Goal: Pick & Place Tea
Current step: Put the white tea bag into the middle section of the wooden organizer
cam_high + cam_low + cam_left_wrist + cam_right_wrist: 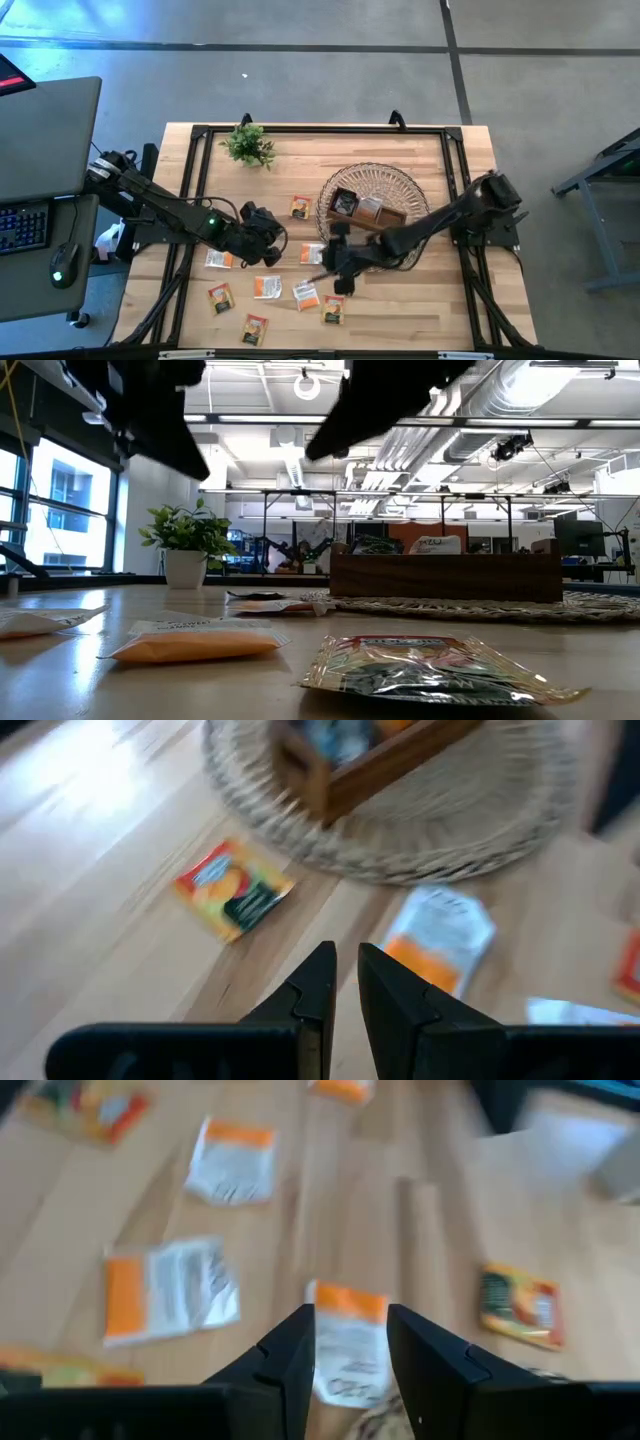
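While both arms work over the wooden table (440, 300), most of the job appears to remain. At about one o'clock from the table's middle lies the round wicker basket (400, 185), holding the wooden tray (385, 215), whose compartments already show a few packets, dark and brown; their exact number cannot be told. A potted plant (249, 146) stands near eleven o'clock. The left gripper (268, 236) hovers around eight o'clock of the basket, its fingers drawn narrow with only a slim gap and nothing between them. The right gripper (337, 268) hovers around seven to eight o'clock of the basket, its fingers a little wider, empty, directly above a white-and-orange packet (345, 1342). Roughly nine tea packets (267, 288) are scattered loose from seven to nine o'clock of the basket, one orange packet (299, 207) lying just beside the basket rim. By this judgement, a small share is placed and the larger share awaits picking.
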`<state>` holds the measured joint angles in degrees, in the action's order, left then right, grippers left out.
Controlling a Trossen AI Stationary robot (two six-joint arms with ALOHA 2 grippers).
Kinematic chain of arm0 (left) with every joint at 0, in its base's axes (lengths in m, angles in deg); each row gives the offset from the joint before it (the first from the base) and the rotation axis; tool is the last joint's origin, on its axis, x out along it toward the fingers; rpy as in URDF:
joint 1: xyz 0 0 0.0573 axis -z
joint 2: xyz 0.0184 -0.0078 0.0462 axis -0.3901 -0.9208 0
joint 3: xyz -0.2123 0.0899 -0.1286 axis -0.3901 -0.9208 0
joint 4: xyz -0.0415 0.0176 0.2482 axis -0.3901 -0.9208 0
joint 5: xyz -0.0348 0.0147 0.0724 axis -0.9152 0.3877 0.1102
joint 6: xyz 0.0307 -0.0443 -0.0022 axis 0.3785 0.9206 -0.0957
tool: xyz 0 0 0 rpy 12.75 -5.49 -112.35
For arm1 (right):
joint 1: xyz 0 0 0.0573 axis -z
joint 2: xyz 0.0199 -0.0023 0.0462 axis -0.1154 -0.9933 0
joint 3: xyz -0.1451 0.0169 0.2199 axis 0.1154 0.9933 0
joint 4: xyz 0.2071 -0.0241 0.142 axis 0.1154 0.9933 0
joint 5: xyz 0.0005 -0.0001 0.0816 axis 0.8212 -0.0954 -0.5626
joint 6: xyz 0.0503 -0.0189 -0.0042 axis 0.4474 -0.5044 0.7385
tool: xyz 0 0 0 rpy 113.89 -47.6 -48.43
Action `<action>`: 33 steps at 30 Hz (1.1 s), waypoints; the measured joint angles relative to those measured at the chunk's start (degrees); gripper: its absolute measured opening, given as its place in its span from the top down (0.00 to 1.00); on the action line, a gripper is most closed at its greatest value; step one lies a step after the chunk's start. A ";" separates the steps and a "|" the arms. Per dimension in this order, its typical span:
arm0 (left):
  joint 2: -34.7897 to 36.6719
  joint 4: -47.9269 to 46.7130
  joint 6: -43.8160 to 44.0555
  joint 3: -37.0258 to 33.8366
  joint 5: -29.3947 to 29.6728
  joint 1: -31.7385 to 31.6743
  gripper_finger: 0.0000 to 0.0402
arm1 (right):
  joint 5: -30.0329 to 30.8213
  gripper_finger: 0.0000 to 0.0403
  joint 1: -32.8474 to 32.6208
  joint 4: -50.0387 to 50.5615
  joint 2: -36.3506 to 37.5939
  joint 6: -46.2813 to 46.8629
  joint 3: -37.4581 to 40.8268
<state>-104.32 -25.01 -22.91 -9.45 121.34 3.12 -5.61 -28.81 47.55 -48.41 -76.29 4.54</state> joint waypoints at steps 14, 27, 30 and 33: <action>-16.10 12.15 -3.06 -0.04 -15.96 -11.89 0.89 | -1.12 0.69 -0.26 -2.11 -12.17 -6.21 0.09; -23.99 22.62 -2.87 0.11 -28.81 -13.99 0.89 | 8.62 0.72 3.02 0.12 -14.72 -20.46 0.00; -24.05 23.51 -1.84 0.09 -29.09 -12.70 0.89 | 12.22 0.77 3.12 0.88 -14.78 -24.72 0.12; -24.12 24.62 -1.22 0.07 -30.34 -11.72 0.89 | 14.32 0.84 3.23 2.28 -14.80 -26.16 0.18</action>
<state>-128.44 -0.40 -24.13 -9.38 90.99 -8.60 8.72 -25.58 49.83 -63.21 -102.44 4.72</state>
